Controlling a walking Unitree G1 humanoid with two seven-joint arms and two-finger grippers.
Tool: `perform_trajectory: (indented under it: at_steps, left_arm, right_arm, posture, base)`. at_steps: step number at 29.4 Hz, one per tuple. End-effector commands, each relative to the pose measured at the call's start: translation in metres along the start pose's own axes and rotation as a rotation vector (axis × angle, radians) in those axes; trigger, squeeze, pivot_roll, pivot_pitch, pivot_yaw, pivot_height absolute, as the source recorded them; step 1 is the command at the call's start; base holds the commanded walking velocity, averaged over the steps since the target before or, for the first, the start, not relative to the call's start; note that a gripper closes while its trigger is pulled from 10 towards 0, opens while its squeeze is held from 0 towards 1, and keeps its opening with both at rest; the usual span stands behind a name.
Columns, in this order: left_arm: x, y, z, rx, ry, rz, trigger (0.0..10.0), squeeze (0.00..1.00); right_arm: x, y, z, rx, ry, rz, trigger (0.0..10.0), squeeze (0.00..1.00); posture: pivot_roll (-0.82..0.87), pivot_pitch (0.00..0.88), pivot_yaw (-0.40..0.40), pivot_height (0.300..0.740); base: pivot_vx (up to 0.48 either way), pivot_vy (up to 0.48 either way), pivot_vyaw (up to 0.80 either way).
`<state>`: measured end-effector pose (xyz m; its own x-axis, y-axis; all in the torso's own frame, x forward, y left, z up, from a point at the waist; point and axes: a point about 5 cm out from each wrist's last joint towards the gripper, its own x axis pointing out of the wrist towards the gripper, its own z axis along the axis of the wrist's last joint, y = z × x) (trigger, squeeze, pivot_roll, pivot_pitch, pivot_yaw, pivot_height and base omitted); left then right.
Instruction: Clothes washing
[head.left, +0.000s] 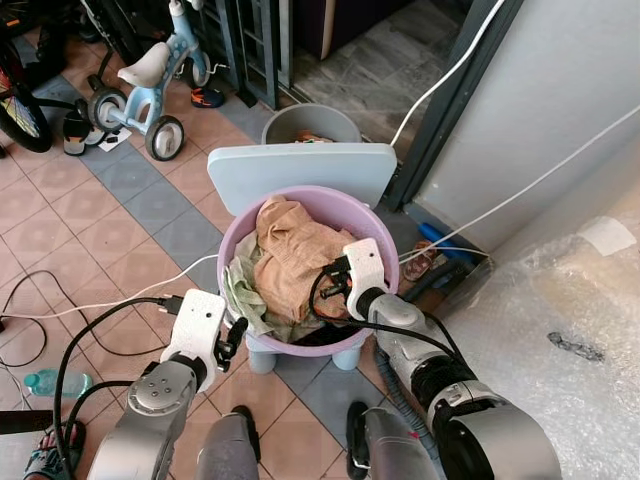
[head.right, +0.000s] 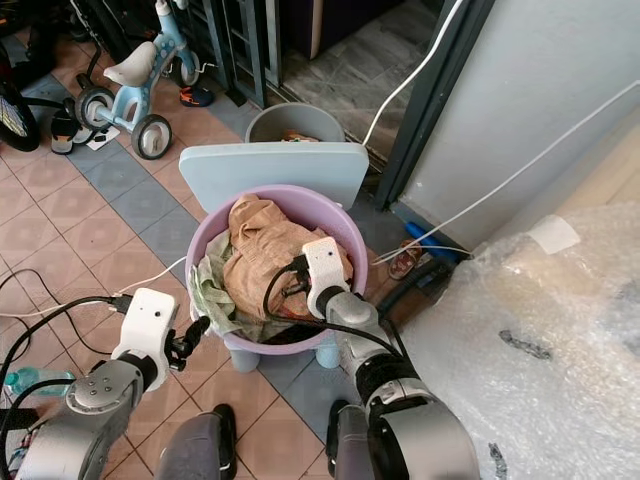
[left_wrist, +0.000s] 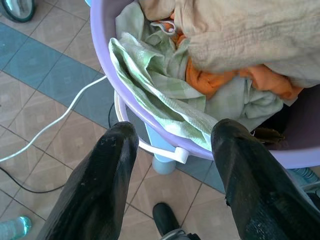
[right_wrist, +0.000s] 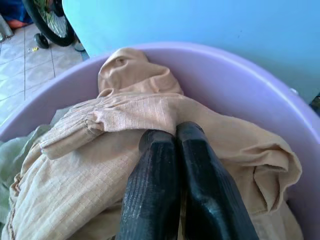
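In the purple basin (head.left: 340, 212) on the small stool, our right gripper (right_wrist: 175, 137) presses its fingers together on the tan shirt (head.left: 290, 250); our left gripper (left_wrist: 170, 145) waits spread beside the rim. Pinching too little cloth, we risk it slipping free, or tipping the basin.

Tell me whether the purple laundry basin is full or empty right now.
Full. The purple basin is heaped above its rim: a tan garment on top, a green checked cloth draped over its edge, and orange fabric underneath.
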<state>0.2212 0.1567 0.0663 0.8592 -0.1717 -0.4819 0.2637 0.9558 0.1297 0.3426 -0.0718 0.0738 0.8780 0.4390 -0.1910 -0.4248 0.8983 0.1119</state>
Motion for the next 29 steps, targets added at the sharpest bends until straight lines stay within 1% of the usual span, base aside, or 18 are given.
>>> perform_trajectory:
  at_steps: [1,3,4,5,6,10,11,12,13,15,17,18,19,20,23,25,27,29]
  left_arm:
    - [0.004,0.001,-0.003,0.003,0.004,0.02,10.0,0.0]
    - [0.006,0.002,-0.002,0.003,-0.002,0.027,10.0,0.0]
    - [0.011,0.004,0.003,-0.005,-0.029,0.041,10.0,0.0]
    - [0.014,0.004,0.005,-0.008,-0.038,0.046,10.0,0.0]
    - [0.02,0.005,0.012,-0.012,-0.072,0.055,10.0,0.0]
    - [0.027,0.004,0.02,-0.022,-0.112,0.061,10.0,0.0]
    - [0.028,0.004,0.021,-0.026,-0.123,0.063,10.0,0.0]
    - [0.03,0.002,0.026,-0.045,-0.156,0.072,10.0,0.0]
    - [0.03,0.002,0.026,-0.045,-0.156,0.072,10.0,0.0]
    - [0.034,-0.001,0.029,-0.071,-0.182,0.086,10.0,0.0]
    - [0.036,-0.002,0.03,-0.073,-0.189,0.089,10.0,0.0]
    - [0.041,-0.007,0.033,-0.082,-0.209,0.069,10.0,0.0]
    - [0.043,-0.009,0.034,-0.091,-0.216,0.061,10.0,0.0]
    - [0.048,-0.013,0.041,-0.115,-0.24,0.055,10.0,0.0]
    - [0.05,-0.016,0.046,-0.128,-0.258,0.046,10.0,0.0]
    - [0.053,-0.02,0.052,-0.133,-0.273,0.037,10.0,0.0]
    - [0.054,-0.025,0.05,-0.12,-0.269,0.021,10.0,0.0]
    - [0.054,-0.026,0.047,-0.116,-0.263,0.016,10.0,0.0]
  right_arm:
    - [0.001,-0.007,0.015,0.046,-0.068,-0.017,0.0,0.0]
    - [0.002,-0.01,0.02,0.056,-0.088,-0.023,0.0,0.0]
    - [0.002,-0.018,0.041,0.068,-0.165,-0.03,0.0,0.0]
    - [0.002,-0.021,0.048,0.069,-0.188,-0.031,0.0,0.0]
    - [-0.001,-0.028,0.067,0.054,-0.261,-0.022,0.0,0.0]
    - [-0.009,-0.037,0.086,0.034,-0.328,-0.011,0.0,0.0]
    - [-0.012,-0.039,0.09,0.03,-0.343,-0.007,0.0,0.0]
    - [-0.024,-0.044,0.102,-0.008,-0.39,0.01,0.0,0.0]
    - [-0.024,-0.044,0.102,-0.008,-0.39,0.01,0.0,0.0]
    - [-0.041,-0.047,0.112,-0.063,-0.441,0.018,0.0,0.0]
    - [-0.046,-0.049,0.116,-0.078,-0.462,0.003,0.0,0.0]
    - [-0.059,-0.053,0.13,-0.116,-0.534,-0.057,0.0,0.0]
    - [-0.065,-0.057,0.137,-0.132,-0.571,-0.1,0.0,0.0]
    - [-0.075,-0.065,0.151,-0.125,-0.633,-0.198,0.0,0.0]
    - [-0.081,-0.073,0.161,-0.138,-0.672,-0.271,0.0,0.0]
    - [-0.09,-0.086,0.175,-0.151,-0.718,-0.377,0.0,0.0]
    - [-0.11,-0.114,0.195,-0.173,-0.766,-0.563,0.0,0.0]
    - [-0.122,-0.135,0.203,-0.208,-0.771,-0.676,0.0,0.0]
  posture:
    - [0.09,0.184,-0.041,0.74]
    - [0.09,0.176,-0.04,0.74]
    - [0.07,0.134,-0.034,0.74]
    - [0.07,0.134,-0.034,0.74]
    - [0.05,0.099,-0.023,0.74]
    - [0.03,0.067,-0.005,0.74]
    - [0.02,0.062,-0.002,0.74]
    - [0.0,0.042,0.01,0.74]
    - [0.0,0.042,0.01,0.74]
    - [-0.03,0.022,0.015,0.74]
    - [-0.05,0.008,0.018,0.74]
    - [-0.06,0.0,0.021,0.74]
    - [-0.07,0.0,0.022,0.74]
    - [-0.08,0.0,0.026,0.74]
    - [-0.08,0.0,0.03,0.74]
    - [-0.09,0.0,0.038,0.74]
    - [-0.1,0.0,0.043,0.74]
    - [-0.11,0.0,0.042,0.74]
  base:
    - [0.0,0.0,0.0]
    - [0.0,0.0,0.0]
    - [0.0,0.0,0.0]
    - [0.0,0.0,0.0]
    - [0.0,0.0,0.0]
    - [0.0,0.0,0.0]
    - [0.0,0.0,0.0]
    - [0.0,0.0,0.0]
    - [0.0,0.0,0.0]
    - [0.0,0.0,0.0]
    - [0.0,0.0,0.0]
    - [0.0,0.0,0.0]
    - [0.0,0.0,0.0]
    - [0.0,0.0,0.0]
    - [0.0,0.0,0.0]
    - [0.0,0.0,0.0]
    - [0.0,0.0,0.0]
    - [0.0,0.0,0.0]
